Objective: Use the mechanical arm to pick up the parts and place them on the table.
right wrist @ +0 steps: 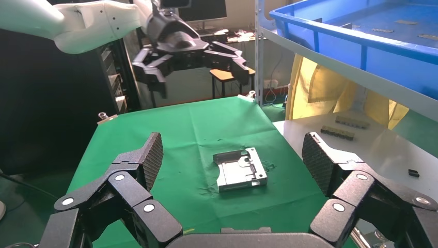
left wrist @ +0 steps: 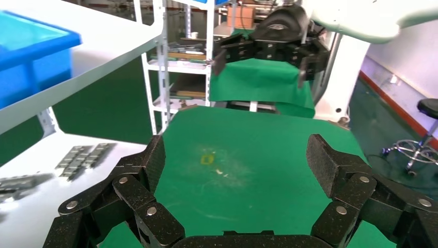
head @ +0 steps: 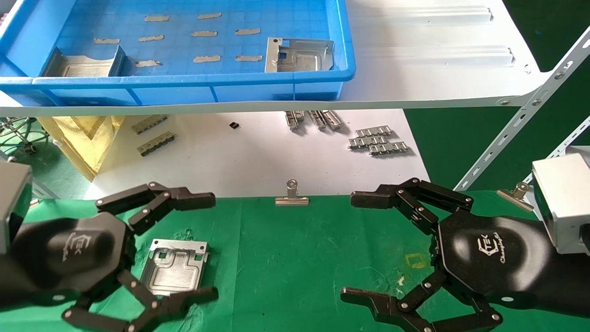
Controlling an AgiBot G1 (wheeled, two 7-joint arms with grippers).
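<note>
Both hands hover spread and empty over the green bench [head: 286, 258]. The left hand [head: 209, 246] stands above and partly around one plate [head: 175, 266], which lies flat on the cloth, apart from the fingers; the right wrist view confirms that the plate [right wrist: 240, 169] rests on the bench with the left hand [right wrist: 199, 64] raised clear of it. The right hand [head: 352, 246] sits wide open at the opposite side, near a yellow mark [head: 417, 261], holding nothing. Two more plates remain in the blue tray [head: 286, 85] on the white shelf: one at the right [head: 297, 55], one at the left end [head: 85, 62] close to the near wall. Judgement: one plate of three appears delivered, and the next step is a reach up into the tray. Risks noted: the tray wall and shelf edge stand between the hands and the remaining plates, so a low approach could strike the rim and shift the tray; the plates are thin and flat, so the fingers may slide over the bent rims and fail to get purchase; the left plate, close against the wall, leaves little room for a finger on that side; and a careless lift of the left hand could catch the delivered plate and drag it across the wrinkled cloth.
</note>
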